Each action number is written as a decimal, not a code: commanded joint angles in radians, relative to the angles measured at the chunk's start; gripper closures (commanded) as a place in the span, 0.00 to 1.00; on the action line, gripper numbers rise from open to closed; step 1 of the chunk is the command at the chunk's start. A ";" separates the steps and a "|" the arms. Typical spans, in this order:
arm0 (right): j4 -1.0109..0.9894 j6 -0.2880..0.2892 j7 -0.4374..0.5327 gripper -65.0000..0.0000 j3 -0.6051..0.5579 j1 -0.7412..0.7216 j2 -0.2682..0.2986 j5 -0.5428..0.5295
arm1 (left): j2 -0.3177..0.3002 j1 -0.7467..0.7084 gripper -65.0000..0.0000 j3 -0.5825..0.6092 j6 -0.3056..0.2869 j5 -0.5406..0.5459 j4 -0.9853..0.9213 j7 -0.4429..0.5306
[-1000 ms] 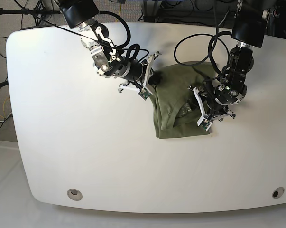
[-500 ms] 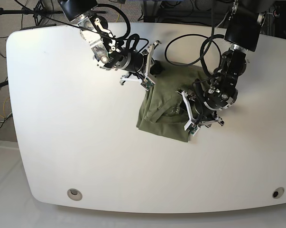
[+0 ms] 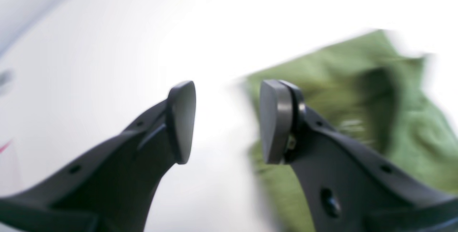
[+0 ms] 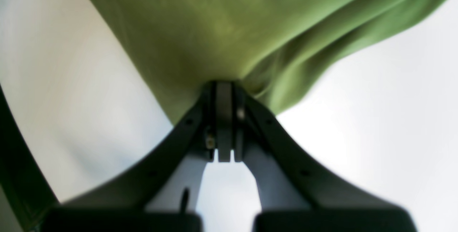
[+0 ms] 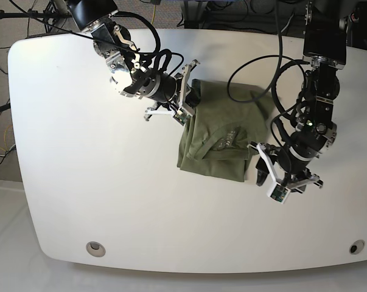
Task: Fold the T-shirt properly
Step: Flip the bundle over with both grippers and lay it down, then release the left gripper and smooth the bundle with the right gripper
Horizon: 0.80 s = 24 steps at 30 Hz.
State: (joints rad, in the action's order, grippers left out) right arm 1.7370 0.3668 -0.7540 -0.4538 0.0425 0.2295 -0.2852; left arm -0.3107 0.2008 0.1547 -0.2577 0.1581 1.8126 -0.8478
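On the left of the base view, your right gripper (image 5: 186,103) is clamped on the upper left edge of the T-shirt (image 5: 223,131); the right wrist view shows its fingers (image 4: 224,117) pressed flat together with olive cloth (image 4: 222,20) pinched between them and draping away from the tips. The T-shirt lies as a folded, somewhat rumpled bundle toward the far side of the white table (image 5: 80,170), a little right of the middle, its long axis running from the far edge toward the near edge. On the right, your left gripper (image 5: 271,179) stands just off the bundle's near right corner, over bare table. The left wrist view is blurred, but its pads (image 3: 272,121) are plainly parted to a medium gap with nothing between them, and the green cloth (image 3: 357,88) lies just beyond and to one side of the tips.

The coming move likely turns on this: the free near right corner lies beside the empty left gripper, the far left edge is already held, so the left arm is the nearer one to take that corner. The bundle's near edge looks uneven and may need squaring.
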 commanded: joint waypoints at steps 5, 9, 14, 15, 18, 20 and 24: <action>0.156 -0.013 -0.055 1.00 0.065 -0.045 -0.022 -0.018 | -0.025 0.030 0.61 -0.071 0.002 0.010 0.040 -0.026; 0.189 -0.005 -0.108 1.00 0.062 -0.065 -0.038 -0.018 | -0.049 0.006 0.61 -0.106 0.002 0.010 0.039 -0.028; 0.183 -0.004 -0.123 1.00 0.014 -0.076 -0.077 -0.010 | -0.055 -0.071 0.61 -0.195 0.002 0.010 0.039 -0.028; 0.180 -0.004 -0.123 1.00 -0.001 -0.079 -0.083 -0.009 | -0.055 -0.085 0.61 -0.212 0.002 0.010 0.039 -0.028; 0.151 -0.004 -0.123 1.00 -0.044 -0.097 -0.095 -0.010 | -0.055 -0.126 0.61 -0.244 0.002 0.010 0.039 -0.028; 0.116 -0.004 -0.123 1.00 -0.072 -0.112 -0.111 -0.009 | -0.055 -0.156 0.61 -0.267 0.002 0.010 0.039 -0.028; 0.013 -0.004 -0.120 1.00 -0.102 -0.138 -0.141 -0.009 | -0.055 -0.205 0.61 -0.309 0.002 0.010 0.039 -0.026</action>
State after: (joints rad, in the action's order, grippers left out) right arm 1.8011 0.3656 -0.8963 -0.5484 -0.0624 0.1051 -0.2890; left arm -0.3523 -0.0006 -0.1333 -0.2626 0.1684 1.8355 -0.8913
